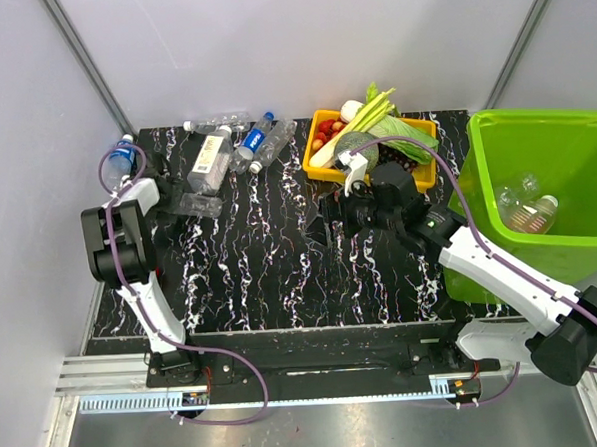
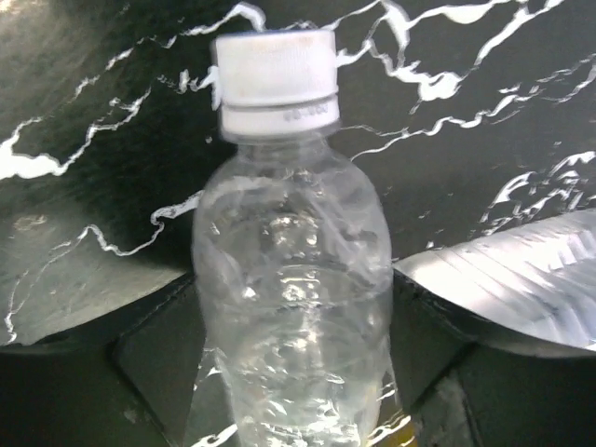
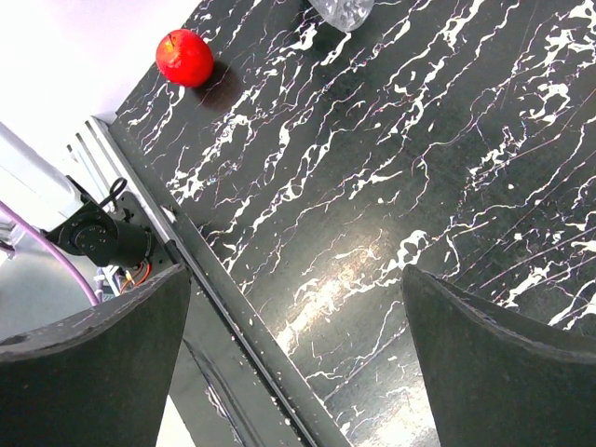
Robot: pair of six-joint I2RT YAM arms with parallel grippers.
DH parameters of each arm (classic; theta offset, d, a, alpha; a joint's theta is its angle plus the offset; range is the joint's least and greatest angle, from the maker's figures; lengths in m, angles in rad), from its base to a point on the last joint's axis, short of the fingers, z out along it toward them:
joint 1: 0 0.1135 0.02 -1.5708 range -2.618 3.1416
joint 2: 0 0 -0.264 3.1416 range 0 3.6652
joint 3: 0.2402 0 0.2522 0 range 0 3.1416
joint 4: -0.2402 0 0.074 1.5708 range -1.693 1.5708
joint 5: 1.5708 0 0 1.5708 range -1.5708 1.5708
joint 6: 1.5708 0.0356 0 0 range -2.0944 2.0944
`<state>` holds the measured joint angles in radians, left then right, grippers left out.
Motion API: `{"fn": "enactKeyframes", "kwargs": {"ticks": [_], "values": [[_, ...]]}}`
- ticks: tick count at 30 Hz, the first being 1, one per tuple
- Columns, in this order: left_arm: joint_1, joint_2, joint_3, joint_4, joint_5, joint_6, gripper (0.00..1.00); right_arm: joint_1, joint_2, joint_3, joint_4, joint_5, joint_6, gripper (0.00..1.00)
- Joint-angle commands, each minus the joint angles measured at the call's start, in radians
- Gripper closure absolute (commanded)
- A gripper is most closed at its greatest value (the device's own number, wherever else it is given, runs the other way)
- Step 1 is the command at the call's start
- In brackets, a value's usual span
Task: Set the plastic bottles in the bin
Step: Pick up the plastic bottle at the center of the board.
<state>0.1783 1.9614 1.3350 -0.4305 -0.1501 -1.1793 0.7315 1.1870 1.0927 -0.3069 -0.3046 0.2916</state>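
In the left wrist view a clear crinkled bottle (image 2: 289,307) with a white cap (image 2: 275,79) lies on the table between the fingers of my left gripper (image 2: 293,363). The jaws stand open on either side, close against its walls. From above, this gripper (image 1: 183,218) is at the table's left beside that bottle (image 1: 192,201). More bottles (image 1: 236,147) lie behind it, and one with a blue label (image 1: 123,153) stands at the far left. The lime-green bin (image 1: 476,174) on the right holds two bottles (image 1: 528,206). My right gripper (image 1: 320,222) hangs open over mid-table, its jaws (image 3: 298,363) wide with nothing between.
A yellow tray (image 1: 315,155) of vegetables and fruit stands at the back, just behind the right wrist. A red round fruit (image 3: 184,58) lies near the table's edge in the right wrist view. Another clear bottle (image 2: 521,270) lies right beside the left gripper.
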Motion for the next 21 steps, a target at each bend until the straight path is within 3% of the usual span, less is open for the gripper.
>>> {"fn": "enactKeyframes", "kwargs": {"ticks": [1,5,11,17,21], "values": [[0.009,0.014,0.003,0.019,0.038,-0.002,0.32,0.006,-0.009,0.013,0.072,-0.001,0.020,0.01],[0.007,-0.036,-0.060,0.013,0.092,-0.019,0.53,0.005,0.000,0.032,0.069,-0.010,0.029,0.01],[0.007,-0.212,-0.151,-0.037,0.050,0.026,0.78,0.006,-0.023,-0.025,0.136,0.030,0.049,0.00],[-0.022,-0.401,-0.246,-0.016,0.098,0.115,0.80,0.005,0.066,-0.014,0.111,0.055,0.052,0.01],[-0.054,-0.519,-0.289,0.032,0.179,0.231,0.91,0.005,0.069,-0.045,0.170,0.006,0.102,0.01]]}}
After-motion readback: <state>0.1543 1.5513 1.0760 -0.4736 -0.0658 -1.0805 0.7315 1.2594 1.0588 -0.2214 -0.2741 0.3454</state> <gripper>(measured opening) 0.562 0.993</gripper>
